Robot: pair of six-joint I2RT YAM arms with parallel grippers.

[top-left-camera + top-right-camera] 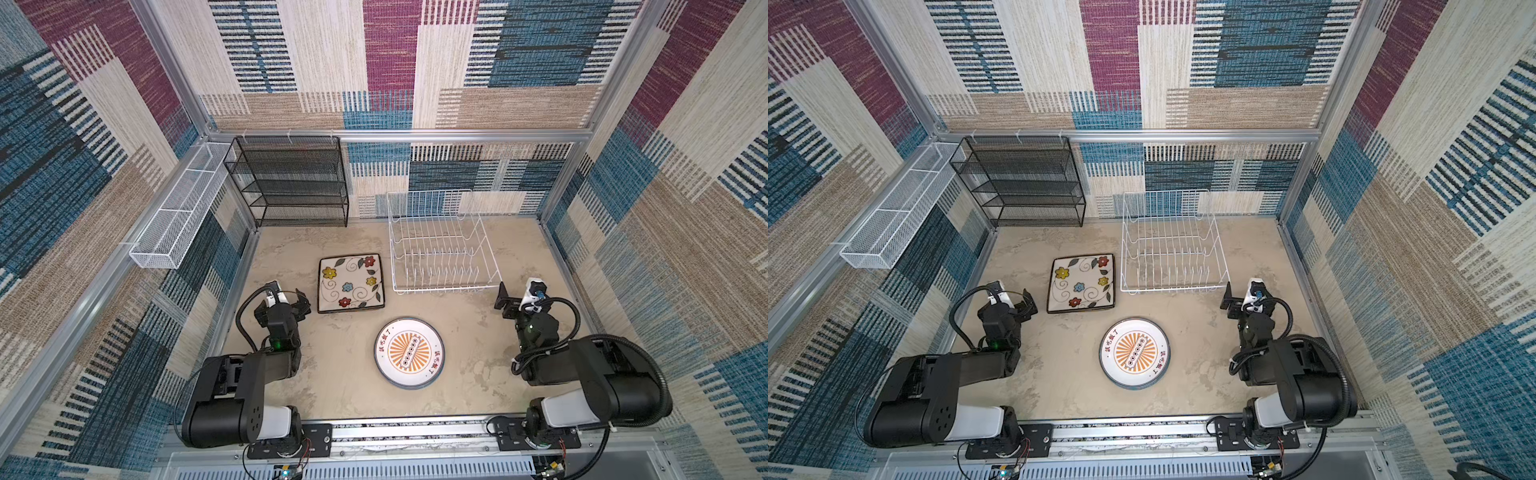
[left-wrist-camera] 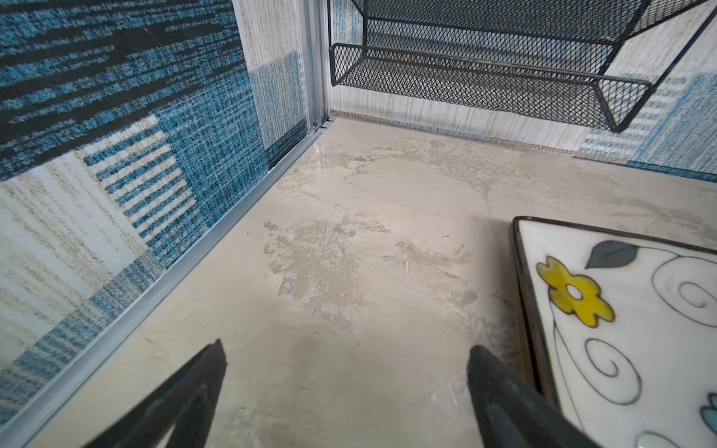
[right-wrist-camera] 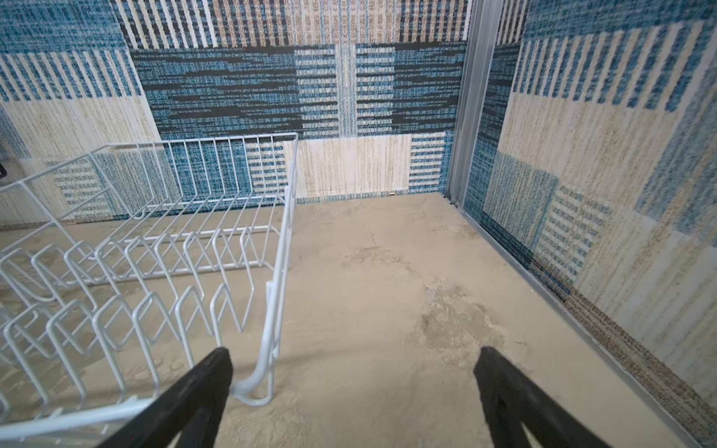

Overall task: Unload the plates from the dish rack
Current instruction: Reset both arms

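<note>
One square plate [image 1: 350, 283] showing; one round plate [image 1: 409, 352]; one dish rack [image 1: 446, 288].

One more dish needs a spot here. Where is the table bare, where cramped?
Bare tabletop lies between the round plate and the right claw, behind the square plate up to the black mesh shelf, and beside the dish rack toward the right wall. Tight: the strip between square plate and rack, and by the left claw.

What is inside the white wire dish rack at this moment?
No plates: the dish rack shows only its own bare wires, with the table visible between them. Nothing covers its inside. The square plate and the round plate lie outside it, on the table.
</note>
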